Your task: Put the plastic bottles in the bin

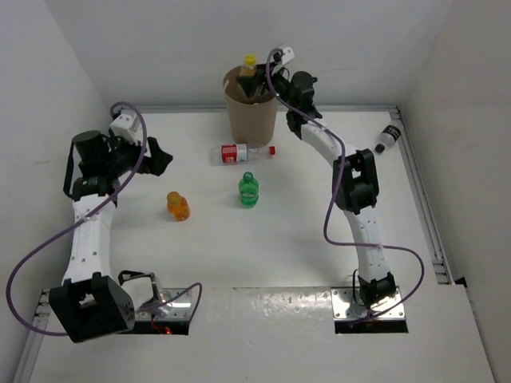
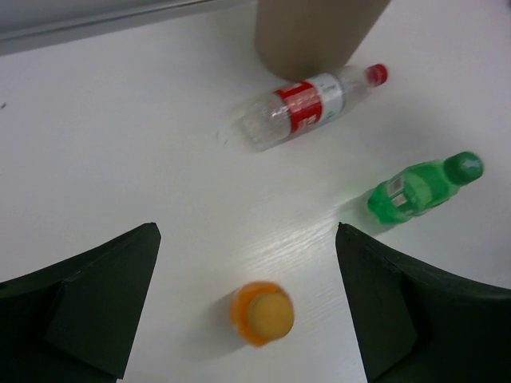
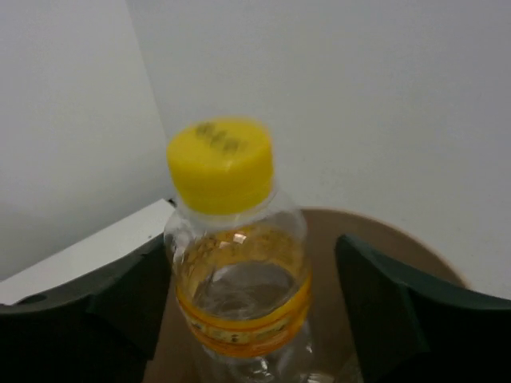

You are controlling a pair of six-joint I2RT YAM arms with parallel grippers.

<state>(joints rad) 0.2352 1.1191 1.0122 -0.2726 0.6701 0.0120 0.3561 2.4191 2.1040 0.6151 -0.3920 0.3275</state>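
Right claw holds the yellow-capped bottle over the bin.

White table, grey metal rail alongside.

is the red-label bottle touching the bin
Cannot tell. In the left wrist view the red-label bottle lies right at the base of the bin, but no clear contact or gap shows.
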